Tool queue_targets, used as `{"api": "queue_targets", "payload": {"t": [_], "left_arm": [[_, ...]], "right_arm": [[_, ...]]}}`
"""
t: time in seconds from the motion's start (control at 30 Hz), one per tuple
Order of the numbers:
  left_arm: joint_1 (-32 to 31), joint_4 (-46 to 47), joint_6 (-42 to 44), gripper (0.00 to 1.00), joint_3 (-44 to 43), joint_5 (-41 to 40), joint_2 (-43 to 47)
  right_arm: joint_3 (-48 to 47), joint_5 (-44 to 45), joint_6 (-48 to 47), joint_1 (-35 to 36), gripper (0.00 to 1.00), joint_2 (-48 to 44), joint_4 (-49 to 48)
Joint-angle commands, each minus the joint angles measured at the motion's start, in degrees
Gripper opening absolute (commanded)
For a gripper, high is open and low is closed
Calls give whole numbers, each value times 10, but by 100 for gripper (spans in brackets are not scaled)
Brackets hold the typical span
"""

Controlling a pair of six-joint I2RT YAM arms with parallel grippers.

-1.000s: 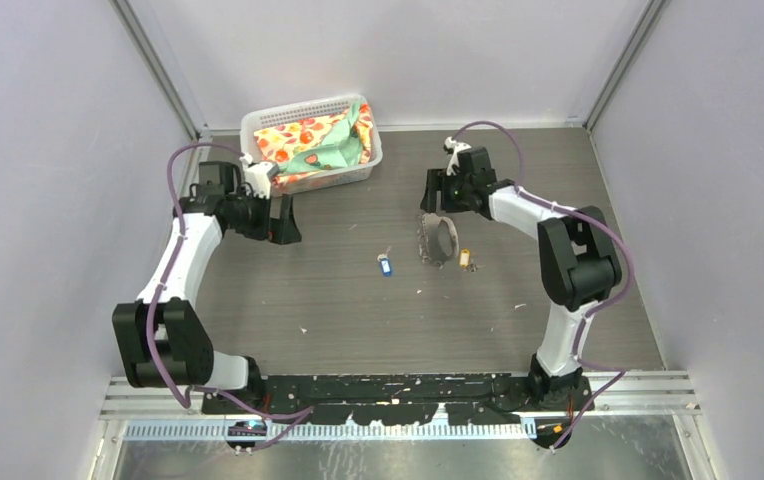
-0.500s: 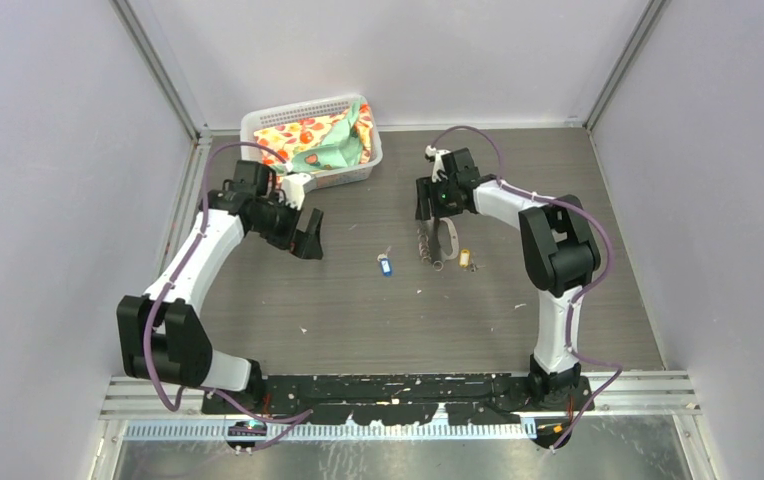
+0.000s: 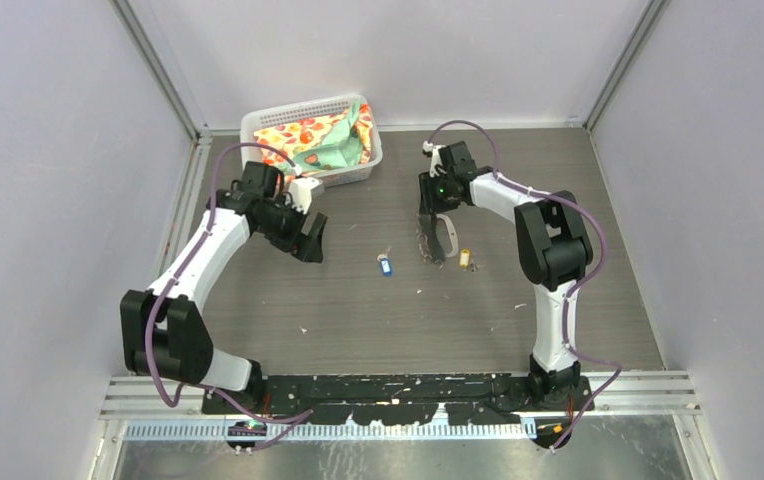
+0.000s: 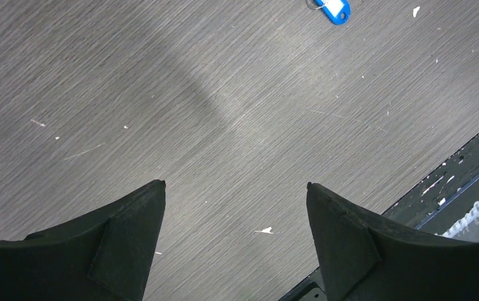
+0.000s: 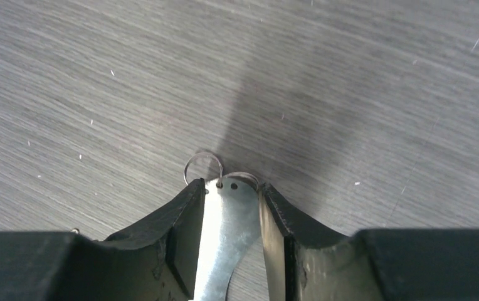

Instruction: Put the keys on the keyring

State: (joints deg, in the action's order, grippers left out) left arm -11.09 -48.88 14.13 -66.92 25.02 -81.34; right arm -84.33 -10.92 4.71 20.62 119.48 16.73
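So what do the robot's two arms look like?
The left arm and right arm have white links and bulky black joints. A purple cable loops along each. The left end effector and right end effector each have two black wedge-shaped fingers. A green light glows near the right wrist.

Blue key [image 4: 336,10] beyond spread fingers [image 4: 124,241]

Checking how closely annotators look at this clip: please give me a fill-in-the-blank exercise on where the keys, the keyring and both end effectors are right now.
The keyring is between the closing fingers of the ___ end effector.
The left end effector is ___, holding nothing.
The yellow key lies on the table near the keyring; the other key has a ___ head.
The patterned cloth lies in a white ___.
Missing words: right; open; blue; basket.
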Motion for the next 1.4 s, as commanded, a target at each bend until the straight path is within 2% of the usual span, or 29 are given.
{"api": "queue_targets", "payload": {"t": [0.0, 0.1, 0.2, 0.27, 0.33, 0.4, 0.73, 0.83, 1.0, 1.27, 1.37], "left_arm": [[-8, -9, 14, 81, -13, -3, -8], [-12, -11, 18, 75, -13, -8, -12], [-13, -8, 21, 73, -11, -12, -13], [-13, -4, 21, 72, -10, -13, -11], [-13, -3, 21, 72, -9, -13, -10], [-13, -2, 22, 72, -8, -12, -8], [-13, 2, 21, 69, -11, -20, -8], [-13, 3, 21, 68, -13, -19, -7], [-14, 1, 18, 64, -19, -18, -7], [-16, -18, 48, 58, -52, -8, 9], [-16, -37, 87, 55, -67, 30, 25]], "right_arm": [[-53, 10, -10, 0, 40, 10, 21], [-60, 6, -2, 0, 34, 12, 24], [-59, 5, 10, 1, 34, 12, 19], [-58, 6, 13, 2, 35, 13, 20], [-59, 14, 14, 4, 42, 14, 26], [-63, 24, 16, 5, 45, 16, 33], [-101, 51, 31, 14, 41, 53, 73], [-102, 50, 32, 19, 34, 55, 71], [-111, 37, 41, 22, 3, 50, 67], [-83, -21, 69, 40, 1, -32, 25], [-43, -41, 75, 57, 1, -87, -4]]}}
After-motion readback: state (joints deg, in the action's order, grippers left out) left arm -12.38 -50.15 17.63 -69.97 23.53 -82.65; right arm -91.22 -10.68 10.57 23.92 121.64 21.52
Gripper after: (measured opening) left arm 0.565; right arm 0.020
